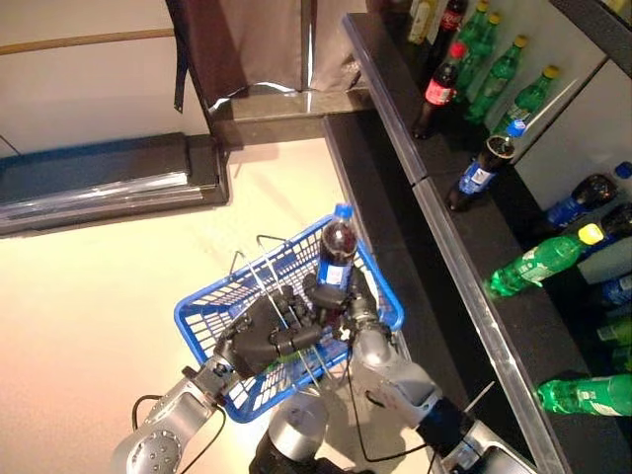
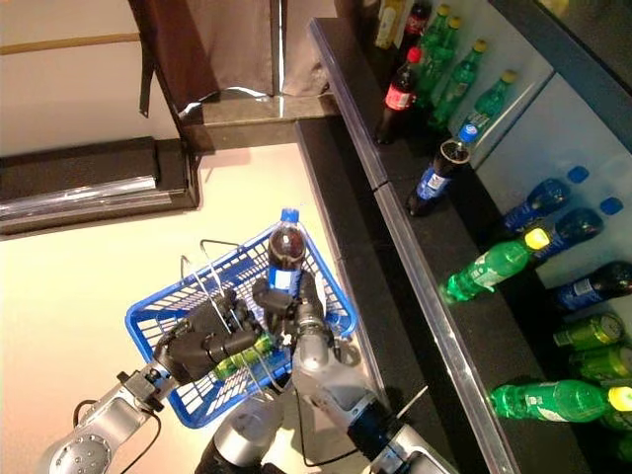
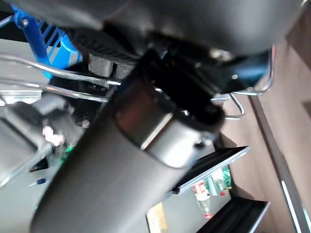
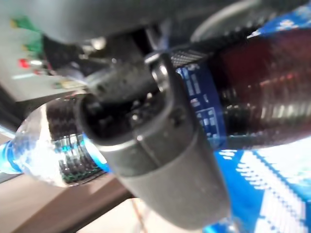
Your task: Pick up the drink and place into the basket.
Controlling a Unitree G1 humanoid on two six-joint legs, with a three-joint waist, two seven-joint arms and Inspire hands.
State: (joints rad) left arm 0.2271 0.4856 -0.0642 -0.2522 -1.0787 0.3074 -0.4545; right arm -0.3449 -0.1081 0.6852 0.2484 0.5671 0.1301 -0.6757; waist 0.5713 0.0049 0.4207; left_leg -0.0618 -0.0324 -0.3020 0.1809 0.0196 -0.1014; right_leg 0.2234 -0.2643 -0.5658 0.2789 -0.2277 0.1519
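right hand (image 1: 357,308) reaching forward from the lower right over the blue basket (image 1: 197,321), wrist bent inward, its fingers curled around the lower body of the drink (image 1: 338,249), a dark cola bottle with a blue cap and a blue label band. the bottle stands roughly upright, cap uppermost, above the basket's far right corner; whether its base touches the basket floor cannot be told. in the right wrist view the thumb lies across the blue label, with the dark liquid to one side and the clear neck to the other (the white print on the label is too blurred to read).

left hand (image 1: 265,336) coming in from the lower left, set over the middle of the basket, its fingers curled around the basket's wire handles (image 1: 265,278), which rise between the two hands. a green item shows under this hand inside the basket in the right eye view; its kind cannot be told.

the basket sits above a pale floor (image 1: 118,276). to the right, dark shelves (image 1: 464,237) carry green bottles (image 1: 538,259), red-labelled cola bottles (image 1: 439,91) and blue-labelled dark bottles (image 1: 481,174); none of their print is legible.
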